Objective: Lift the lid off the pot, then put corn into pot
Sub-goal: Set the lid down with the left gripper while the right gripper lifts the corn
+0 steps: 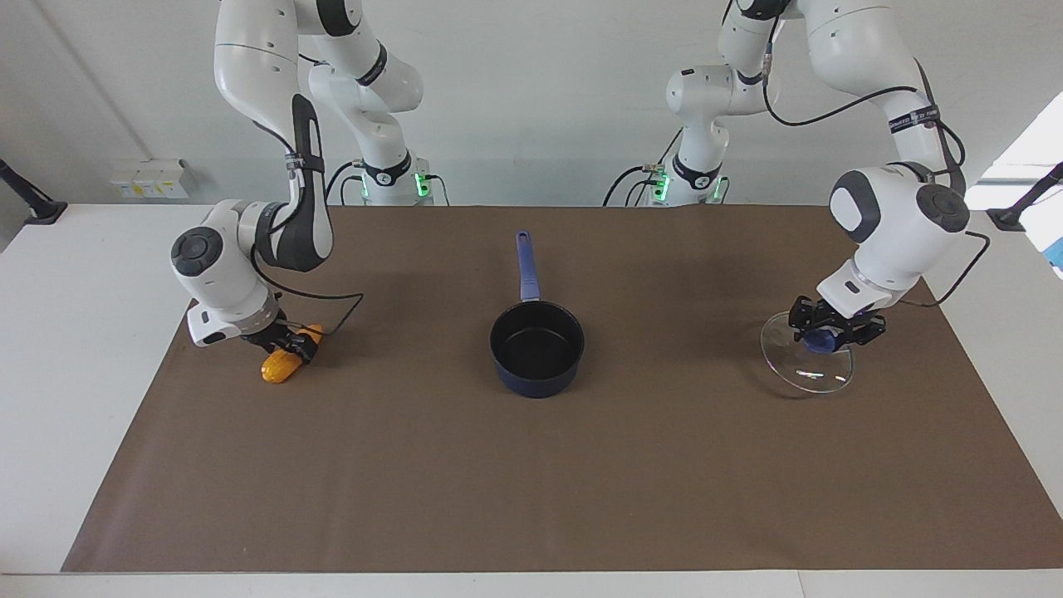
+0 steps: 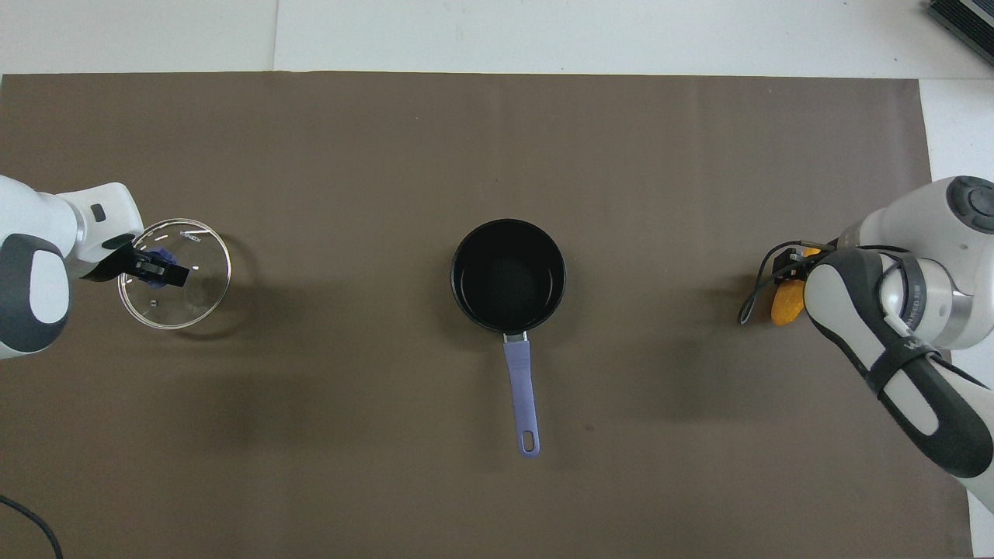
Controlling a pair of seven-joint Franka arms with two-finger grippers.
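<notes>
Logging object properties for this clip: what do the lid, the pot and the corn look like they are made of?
Lid: clear glass by the look, since the mat shows through it and it glints; blue knob, likely plastic.
Pot: dark navy outside, matte black inside, probably coated metal; its long blue handle looks plastic.
Corn: even yellow-orange with a bumpy surface, likely a plastic or rubber toy, though that stays uncertain.
</notes>
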